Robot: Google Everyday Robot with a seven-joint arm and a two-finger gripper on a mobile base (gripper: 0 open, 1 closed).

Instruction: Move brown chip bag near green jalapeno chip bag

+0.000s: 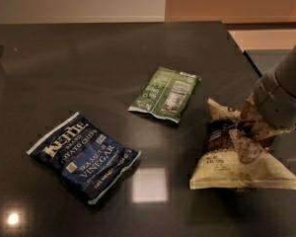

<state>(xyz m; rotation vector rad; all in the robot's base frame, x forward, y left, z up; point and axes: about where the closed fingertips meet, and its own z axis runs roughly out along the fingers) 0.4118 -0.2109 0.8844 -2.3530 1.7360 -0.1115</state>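
The pincer (249, 127) is clamped on the bunched top of the crumpled brown-and-cream chip bag (232, 171), right of the small flat green jalapeno chip bag (165, 93).

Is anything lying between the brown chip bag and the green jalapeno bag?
Nothing visible: bare table separates the brown chip bag, with the gripper on it, from the green jalapeno chip bag; the Kettle vinegar bag lies well aside.

a dark blue kettle vinegar bag (84, 154) is laid flat, label up, on the dark table (89, 68), twd the lower left of the view. light is reflected in the tabletop nr it.
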